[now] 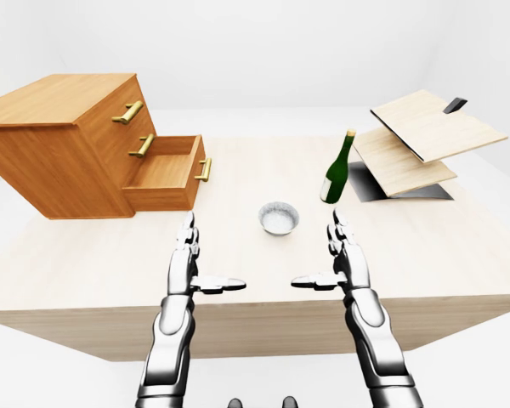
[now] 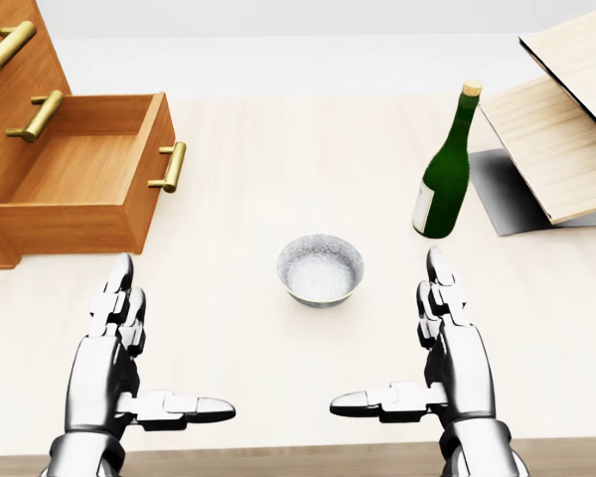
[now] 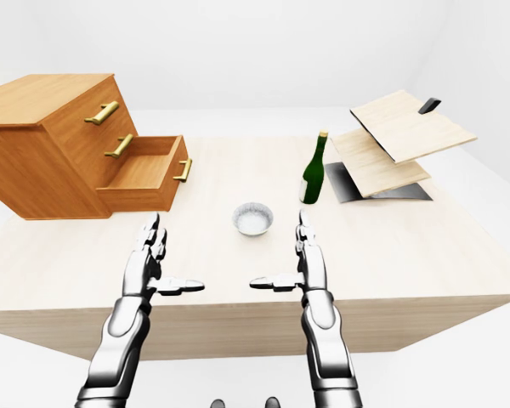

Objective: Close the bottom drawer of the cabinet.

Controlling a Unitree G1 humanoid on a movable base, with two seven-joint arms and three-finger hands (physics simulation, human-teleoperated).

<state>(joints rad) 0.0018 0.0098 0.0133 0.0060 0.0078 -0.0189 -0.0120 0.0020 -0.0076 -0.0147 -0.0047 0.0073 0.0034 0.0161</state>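
Observation:
A wooden cabinet (image 1: 59, 140) with three brass-handled drawers stands at the table's upper left. Its bottom drawer (image 2: 89, 184) is pulled out and looks empty; its brass handle (image 2: 171, 166) faces right. The two upper drawers are shut. My left hand (image 2: 129, 338) hovers open over the table below the drawer, fingers straight, thumb pointing right, apart from the drawer. My right hand (image 2: 427, 338) mirrors it at lower right, open and holding nothing.
A small silver bowl (image 2: 320, 269) sits between and above the hands. A green wine bottle (image 2: 445, 171) stands upright at right. Slanted wooden boards on a dark base (image 1: 416, 144) occupy the upper right. The table's near edge (image 1: 255, 319) runs below the hands.

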